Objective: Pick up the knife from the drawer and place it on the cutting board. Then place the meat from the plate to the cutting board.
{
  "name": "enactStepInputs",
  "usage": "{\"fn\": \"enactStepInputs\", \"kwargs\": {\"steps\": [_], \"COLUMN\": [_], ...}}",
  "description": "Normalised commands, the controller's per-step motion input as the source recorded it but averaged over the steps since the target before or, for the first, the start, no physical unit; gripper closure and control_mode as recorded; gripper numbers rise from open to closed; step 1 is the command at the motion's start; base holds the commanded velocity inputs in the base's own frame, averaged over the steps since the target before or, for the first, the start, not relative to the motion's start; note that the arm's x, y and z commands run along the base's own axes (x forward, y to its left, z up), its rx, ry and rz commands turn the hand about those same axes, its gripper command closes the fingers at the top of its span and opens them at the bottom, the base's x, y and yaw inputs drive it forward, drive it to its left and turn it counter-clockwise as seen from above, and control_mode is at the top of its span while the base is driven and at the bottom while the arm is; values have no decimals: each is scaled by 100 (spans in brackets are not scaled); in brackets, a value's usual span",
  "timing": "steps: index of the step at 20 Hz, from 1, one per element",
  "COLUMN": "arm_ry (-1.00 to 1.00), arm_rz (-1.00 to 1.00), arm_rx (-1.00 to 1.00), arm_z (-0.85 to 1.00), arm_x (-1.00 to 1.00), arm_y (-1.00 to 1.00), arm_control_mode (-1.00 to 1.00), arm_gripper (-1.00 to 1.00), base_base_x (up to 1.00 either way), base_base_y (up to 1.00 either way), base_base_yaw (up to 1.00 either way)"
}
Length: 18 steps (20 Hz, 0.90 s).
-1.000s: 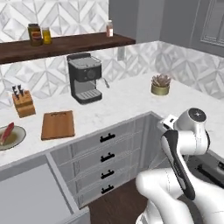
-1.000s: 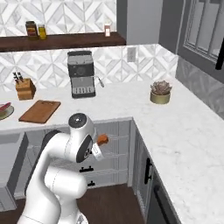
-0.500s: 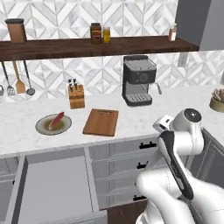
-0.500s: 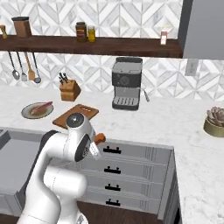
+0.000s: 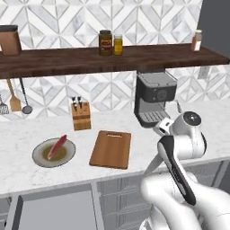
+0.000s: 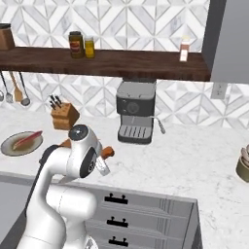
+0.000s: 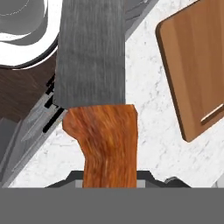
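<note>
knife (image 7: 94,87) — brushed metal blade (matt), grained wood handle

knife (image 7: 94,87) tip cut off at top, cutting board (image 7: 199,61) partly cropped

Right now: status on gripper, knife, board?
Gripper shut on knife, held off the counter. Board bare, nothing in the way. Meat on plate.

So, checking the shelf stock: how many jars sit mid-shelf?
2: a dark jar and a yellow jar, side by side to the left of the coffee machine.
</note>
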Motion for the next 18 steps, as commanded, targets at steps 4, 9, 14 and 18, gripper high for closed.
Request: {"fn": "enactStepInputs", "kwargs": {"steps": [4,9,14,18], "arm_ry": [3,21,43,61], "arm_rz": [3,13,9,1], "arm_rx": [0,0,-7,-20], "arm_z": [8,50,25,-6], "arm_x": [10,67,100,83], "arm_y": [4,58,88,82], "arm_control_mode": [-100,-100,-100,-100], "arm_gripper": [100,100,100,100], "base_base_x": [46,0,0,0], "base_base_y": [6,0,0,0], "base_base_yaw": [3,0,0,0]}}
